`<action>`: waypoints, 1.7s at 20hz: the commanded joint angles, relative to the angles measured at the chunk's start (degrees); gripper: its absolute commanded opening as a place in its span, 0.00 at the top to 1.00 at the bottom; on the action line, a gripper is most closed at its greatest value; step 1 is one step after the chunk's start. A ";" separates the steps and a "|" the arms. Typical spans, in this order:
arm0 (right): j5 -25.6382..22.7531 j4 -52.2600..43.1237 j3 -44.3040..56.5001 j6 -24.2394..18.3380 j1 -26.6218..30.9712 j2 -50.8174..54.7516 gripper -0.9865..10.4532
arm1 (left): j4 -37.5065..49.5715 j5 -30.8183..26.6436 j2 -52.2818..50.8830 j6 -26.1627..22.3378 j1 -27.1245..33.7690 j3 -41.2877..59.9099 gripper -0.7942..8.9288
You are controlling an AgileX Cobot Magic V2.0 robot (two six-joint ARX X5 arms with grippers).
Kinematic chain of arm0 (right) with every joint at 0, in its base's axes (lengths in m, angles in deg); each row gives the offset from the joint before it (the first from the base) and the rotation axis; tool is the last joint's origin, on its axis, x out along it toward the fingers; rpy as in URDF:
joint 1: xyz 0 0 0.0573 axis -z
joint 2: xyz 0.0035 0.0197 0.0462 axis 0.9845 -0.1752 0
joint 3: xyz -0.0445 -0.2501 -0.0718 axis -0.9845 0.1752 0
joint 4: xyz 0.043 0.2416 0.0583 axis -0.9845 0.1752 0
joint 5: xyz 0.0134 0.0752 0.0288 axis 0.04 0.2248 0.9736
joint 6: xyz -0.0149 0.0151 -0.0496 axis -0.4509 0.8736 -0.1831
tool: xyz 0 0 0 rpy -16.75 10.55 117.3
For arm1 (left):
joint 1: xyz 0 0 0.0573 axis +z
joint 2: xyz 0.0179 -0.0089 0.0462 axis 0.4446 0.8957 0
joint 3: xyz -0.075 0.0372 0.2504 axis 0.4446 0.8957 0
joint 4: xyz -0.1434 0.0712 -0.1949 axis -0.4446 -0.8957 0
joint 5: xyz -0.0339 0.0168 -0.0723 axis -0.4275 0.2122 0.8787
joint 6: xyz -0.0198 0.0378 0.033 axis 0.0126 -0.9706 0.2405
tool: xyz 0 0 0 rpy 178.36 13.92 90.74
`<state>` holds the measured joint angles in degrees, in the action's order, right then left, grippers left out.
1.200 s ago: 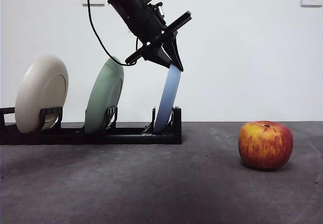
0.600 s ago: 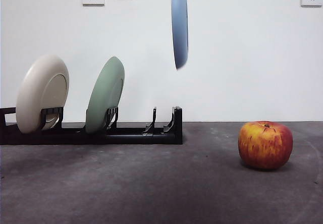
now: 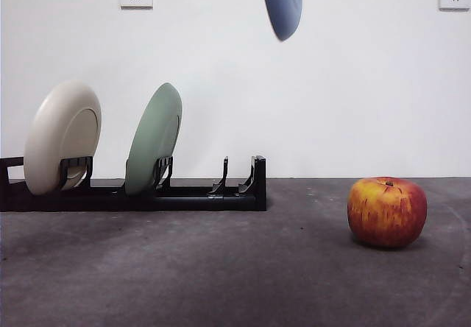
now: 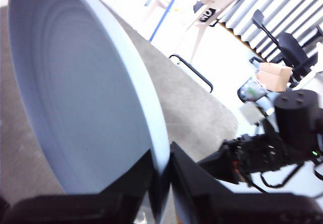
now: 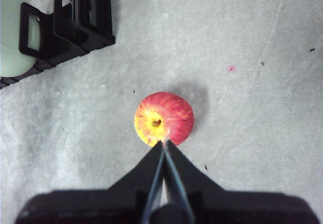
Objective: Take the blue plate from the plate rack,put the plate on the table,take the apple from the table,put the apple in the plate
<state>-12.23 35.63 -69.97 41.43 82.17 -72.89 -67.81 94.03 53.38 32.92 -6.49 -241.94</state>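
My left gripper (image 4: 161, 176) pinches the blue plate (image 3: 282, 3) by its rim, edge-on and near upright, high at twelve o'clock, clear of everything. Below, a cream plate (image 3: 62, 137) and a green plate (image 3: 153, 139) stand in the rack (image 3: 213, 194); the end slot is empty. The apple (image 3: 387, 211) sits on the counter (image 3: 221, 268) at four o'clock, stem up, under my closed, empty right gripper (image 5: 164, 148).

matte smooth blue plate (image 4: 75, 98), glossy apple (image 3: 387, 212), mottled matte table (image 3: 221, 268)
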 commanded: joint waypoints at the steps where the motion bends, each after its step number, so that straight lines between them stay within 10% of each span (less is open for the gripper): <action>1: -1.14 0.13 -0.33 -0.37 -0.04 -0.04 0.91 | 0.35 0.17 -2.60 -3.54 -1.81 -0.37 0.93; 11: -2.60 0.52 -0.33 -0.39 -0.04 -0.04 0.91 | 0.11 -5.03 -12.11 -7.26 -6.14 5.11 0.93; 26: -2.34 2.73 -0.33 -0.42 -0.04 -0.04 0.91 | 0.15 -45.09 -37.62 -11.65 -23.71 65.90 0.93; 34: -2.25 5.51 -0.33 -3.56 -1.31 -0.04 0.85 | 16.92 -46.53 -36.22 -12.81 -26.91 92.26 0.93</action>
<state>-14.35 41.29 -69.97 38.67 80.97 -72.89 -51.40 47.86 16.90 21.36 -33.33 -150.38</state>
